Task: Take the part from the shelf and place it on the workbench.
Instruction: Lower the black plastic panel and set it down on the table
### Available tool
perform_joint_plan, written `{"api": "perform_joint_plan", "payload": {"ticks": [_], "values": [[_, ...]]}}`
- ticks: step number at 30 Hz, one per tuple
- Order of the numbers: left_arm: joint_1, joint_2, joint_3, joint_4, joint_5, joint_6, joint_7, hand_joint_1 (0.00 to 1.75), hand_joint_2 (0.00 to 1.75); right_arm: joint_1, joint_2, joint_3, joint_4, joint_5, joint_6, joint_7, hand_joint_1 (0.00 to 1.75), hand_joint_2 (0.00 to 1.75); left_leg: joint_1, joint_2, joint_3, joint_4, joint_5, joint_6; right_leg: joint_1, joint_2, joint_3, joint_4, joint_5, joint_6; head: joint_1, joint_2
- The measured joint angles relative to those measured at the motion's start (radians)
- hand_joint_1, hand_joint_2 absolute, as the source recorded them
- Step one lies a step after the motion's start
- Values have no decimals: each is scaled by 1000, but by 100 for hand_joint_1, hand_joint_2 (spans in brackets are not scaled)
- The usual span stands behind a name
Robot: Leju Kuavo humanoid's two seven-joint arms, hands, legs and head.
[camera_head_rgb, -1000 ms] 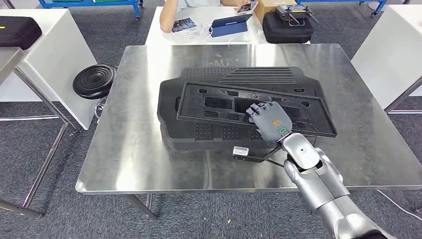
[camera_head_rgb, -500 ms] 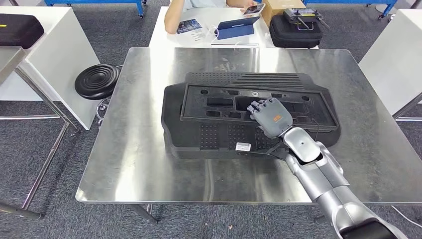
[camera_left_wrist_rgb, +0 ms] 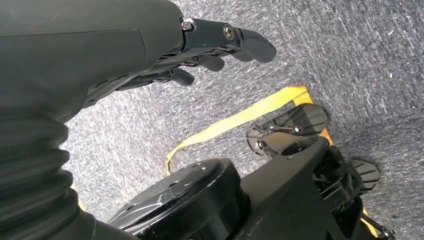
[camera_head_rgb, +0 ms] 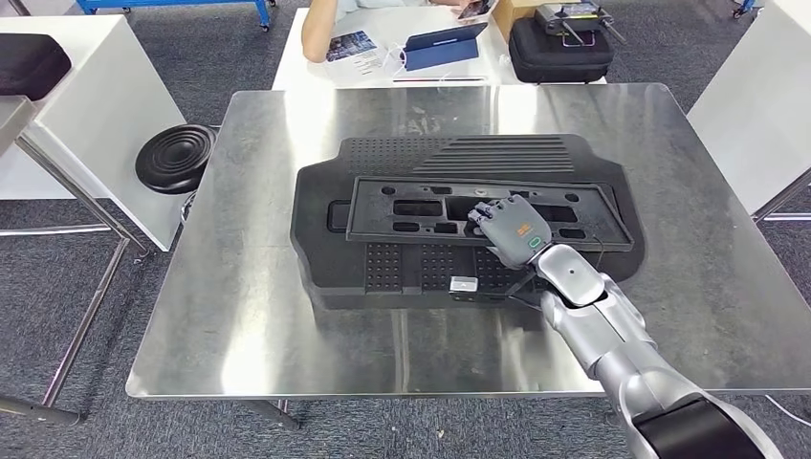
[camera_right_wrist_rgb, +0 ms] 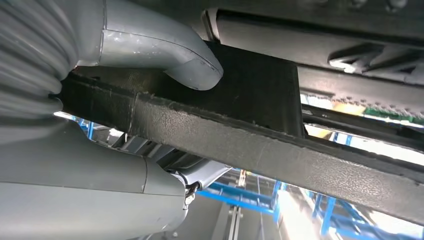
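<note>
part [camera_head_rgb: 402,206] now level, lower

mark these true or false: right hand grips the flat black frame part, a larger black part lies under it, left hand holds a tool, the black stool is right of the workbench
1. The right hand grips the flat black frame part. True.
2. A larger black part lies under it on the workbench. True.
3. The left hand holds a tool. False: it holds nothing, fingers apart above the carpet.
4. The black stool is right of the workbench. False: it stands by its left edge.
</note>
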Motion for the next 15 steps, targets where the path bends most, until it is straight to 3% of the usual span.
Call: {"api": "perform_joint_plan", "payload": {"ticks": [4,6,10,15], "values": [[0,-1,0,0,0,1,4,0,175,-12,6,0,36,-3,0,-1,0,0,-2,0,1,0,0,-6,-1,0,2,0,0,0,1,0],[0,-1,0,0,4,6,16,0,175,-16,10,0,48,-9,-1,-2,0,0,-3,0,1,0,0,-6,-3,0,4,-1,0,0,0,0],[-1,-2,2,0,21,19,41,0,0,-25,29,-1,73,-19,-2,1,0,0,-7,0,3,0,0,-6,-5,-1,7,-3,1,1,1,0],[-3,-5,4,0,22,36,50,0,0,-34,55,-3,94,-31,1,14,0,0,-9,0,4,1,-1,-5,-7,-1,9,-4,1,1,0,0]]}}
